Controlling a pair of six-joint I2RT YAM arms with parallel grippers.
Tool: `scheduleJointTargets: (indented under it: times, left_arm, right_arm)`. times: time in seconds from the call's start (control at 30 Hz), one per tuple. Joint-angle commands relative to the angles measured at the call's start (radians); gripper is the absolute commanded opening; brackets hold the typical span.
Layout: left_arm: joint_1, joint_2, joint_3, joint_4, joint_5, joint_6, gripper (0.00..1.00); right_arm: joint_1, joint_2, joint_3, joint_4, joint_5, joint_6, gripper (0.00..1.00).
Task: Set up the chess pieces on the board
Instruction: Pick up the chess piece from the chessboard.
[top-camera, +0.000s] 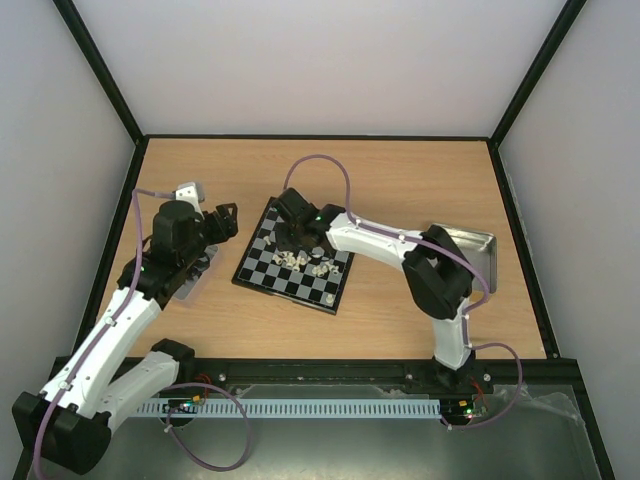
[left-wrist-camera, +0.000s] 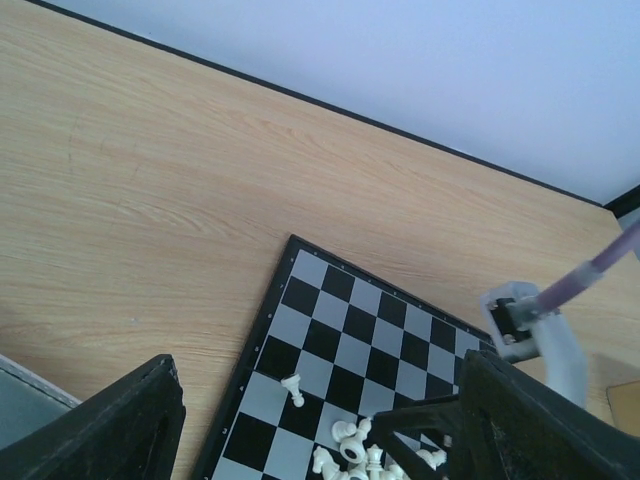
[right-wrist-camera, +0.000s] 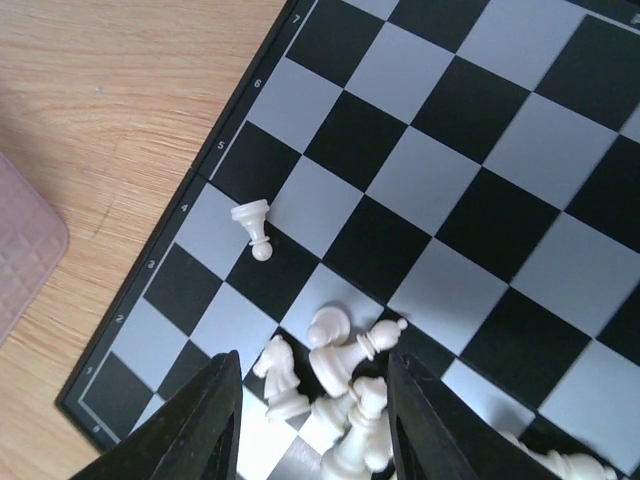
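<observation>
The board (top-camera: 262, 268) lies askew in the middle of the wooden table (top-camera: 400, 180). A heap of cream-white chess pieces (top-camera: 305, 262) is tumbled on it, toward its right side. One pawn (right-wrist-camera: 252, 226) lies on its side apart from the heap, close to the rim. The right gripper (right-wrist-camera: 310, 400) hangs over the heap, its jaws partly parted around several pieces without visibly gripping any. Left of the board, the left gripper (left-wrist-camera: 318, 400) stands spread wide and empty.
</observation>
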Motion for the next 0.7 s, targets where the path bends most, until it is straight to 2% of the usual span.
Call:
scheduleJointTargets:
  times: [0.0, 0.37, 0.53, 0.67]
  left_arm:
    - [0.007, -0.003, -0.014, 0.01, -0.024, -0.037, 0.76]
    - [0.008, -0.001, -0.009, 0.01, -0.03, -0.036, 0.76]
    - [0.009, -0.001, -0.012, 0.006, -0.028, -0.037, 0.75]
    - [0.011, -0.003, -0.012, 0.003, -0.028, -0.037, 0.75]
  right_arm:
    - [0.006, 0.062, 0.06, 0.014, 0.037, -0.049, 0.38]
    - [0.012, 0.173, 0.157, -0.029, 0.007, -0.102, 0.29]
    - [0.013, 0.199, 0.173, -0.044, 0.024, -0.102, 0.21]
    - [0.013, 0.208, 0.182, -0.057, 0.028, -0.098, 0.21]
